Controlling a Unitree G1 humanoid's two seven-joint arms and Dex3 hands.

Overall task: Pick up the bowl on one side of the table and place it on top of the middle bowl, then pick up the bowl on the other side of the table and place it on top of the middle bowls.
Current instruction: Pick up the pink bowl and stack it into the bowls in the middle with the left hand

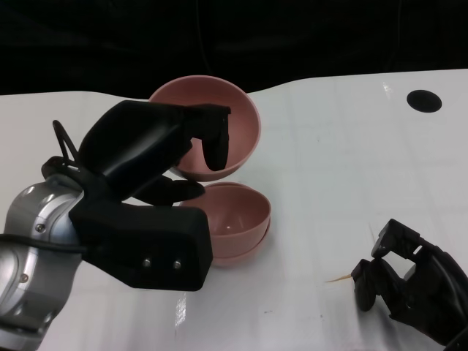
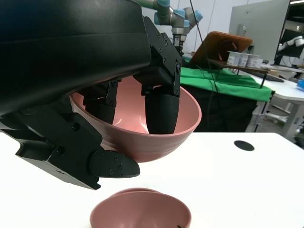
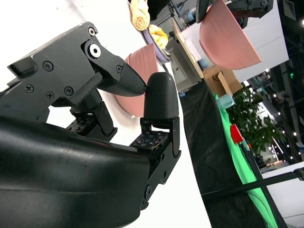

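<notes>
Head view. White, glossy tabletop (image 1: 344,183) with soft reflections. Left hand (image 1: 146,183), matte black plastic on a brushed silver forearm (image 1: 33,248), holds a smooth pink round plastic bowl (image 1: 234,124) by its rim: fingers (image 1: 214,142) hook inside the wall, thumb outside and below. That held bowl sits at about 12 o'clock from the stack and appears lifted, its lower edge overlapping the stack's far rim in the picture. Pink stacked bowls (image 1: 238,223) lie near mid-table, two nested rims visible as a double edge, interior matte with a faint sheen. Small black round disc (image 1: 424,101) on the tabletop at 2 o'clock from the stack, well apart. Thin pale sliver (image 1: 338,279) lies just beside the right hand. Right hand (image 1: 409,281) rests low at 4 o'clock from the stack, fingers curled inward, nothing in them.

Left wrist view. Held bowl (image 2: 142,123) clearly off the tabletop (image 2: 247,175), tilted, fingers (image 2: 161,111) inside the wall, thumb (image 2: 111,165) under the outer wall. Stack (image 2: 140,211) directly beneath and apart from it. Bowl surface uniform pink, thin rim, hemispherical.

Right wrist view. Right hand's fingers (image 3: 160,97) bent in toward the thumb (image 3: 118,78), grasping nothing. Stack (image 3: 142,78) seen beyond them; held bowl (image 3: 228,38) higher up, apart from the stack.
</notes>
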